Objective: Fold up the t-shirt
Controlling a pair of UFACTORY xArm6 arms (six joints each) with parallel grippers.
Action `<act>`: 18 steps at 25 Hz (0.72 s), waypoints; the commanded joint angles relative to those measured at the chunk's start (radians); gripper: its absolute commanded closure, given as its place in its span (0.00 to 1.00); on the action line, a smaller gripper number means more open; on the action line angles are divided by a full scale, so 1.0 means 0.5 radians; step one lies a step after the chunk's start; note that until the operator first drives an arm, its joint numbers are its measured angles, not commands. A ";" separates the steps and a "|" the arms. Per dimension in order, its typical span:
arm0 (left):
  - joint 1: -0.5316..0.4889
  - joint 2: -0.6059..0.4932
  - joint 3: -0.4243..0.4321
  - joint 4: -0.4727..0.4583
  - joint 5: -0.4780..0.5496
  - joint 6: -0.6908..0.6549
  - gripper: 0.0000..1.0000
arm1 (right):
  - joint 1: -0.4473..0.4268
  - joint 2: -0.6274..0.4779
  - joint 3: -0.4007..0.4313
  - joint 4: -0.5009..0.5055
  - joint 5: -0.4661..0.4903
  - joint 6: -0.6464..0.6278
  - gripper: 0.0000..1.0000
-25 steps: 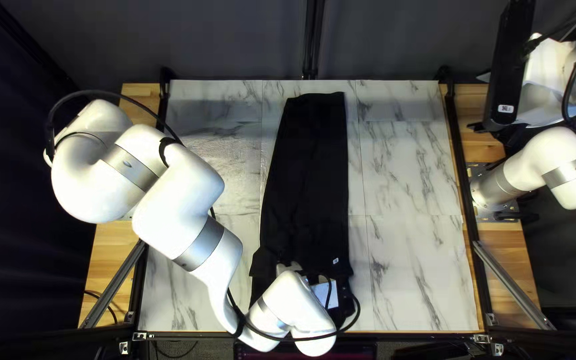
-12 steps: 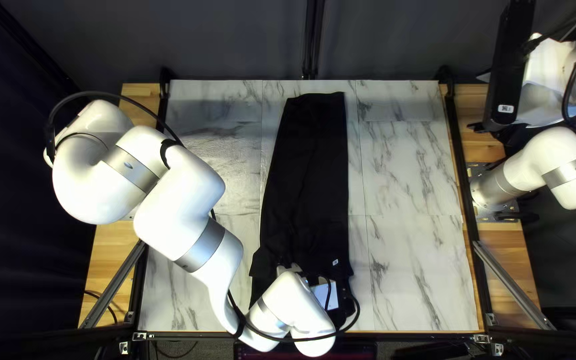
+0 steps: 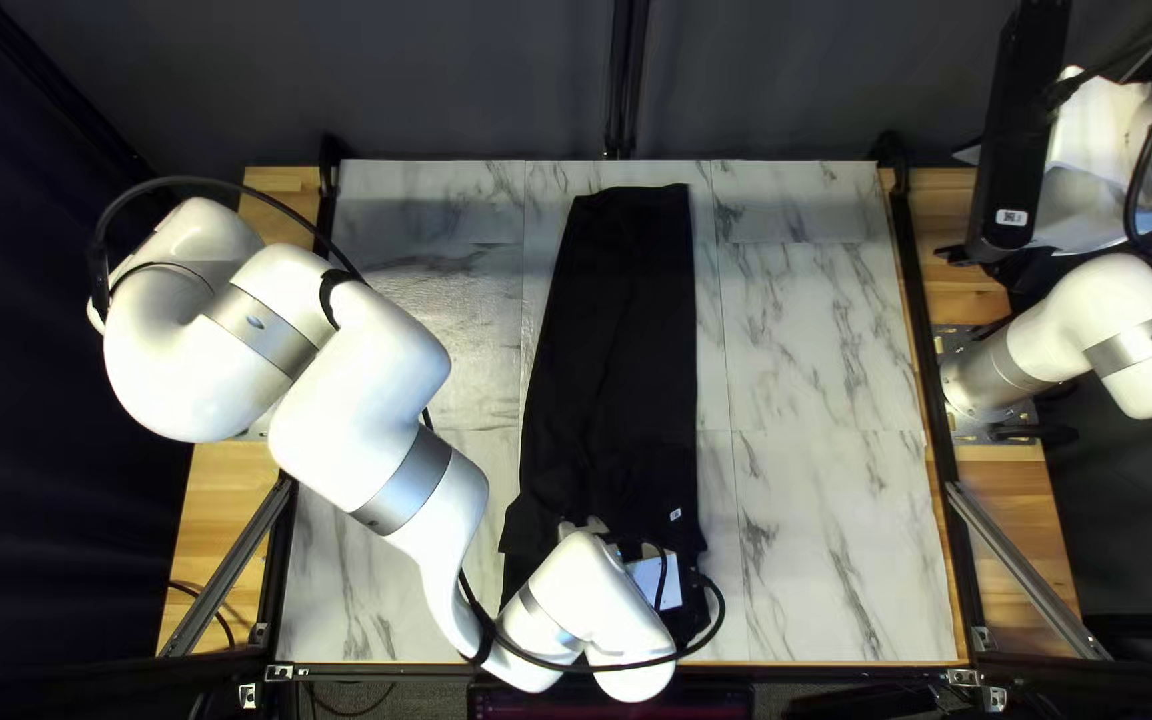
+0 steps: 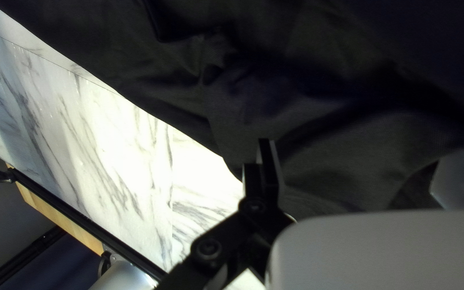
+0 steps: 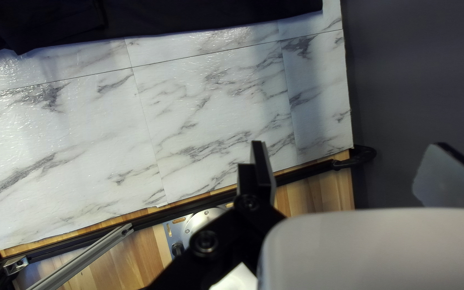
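T-shirt (image 3: 616,347) lies on the tabletop (image 3: 816,347) under and ahead of the left end effector (image 4: 363,147), its long axis running away toward the far edge. Count one T-shirt, one tabletop, two end effectors, both spread wide: left is nearer, the right end effector (image 5: 350,144) well apart from the garment.

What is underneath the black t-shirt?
Marble-patterned tabletop shows along both sides of the t-shirt and beyond its far end; what lies directly beneath is covered, unseen.
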 commanded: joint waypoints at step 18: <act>-0.049 0.096 -0.213 0.017 0.163 0.013 1.00 | 0.000 0.000 0.000 0.000 0.000 0.000 0.00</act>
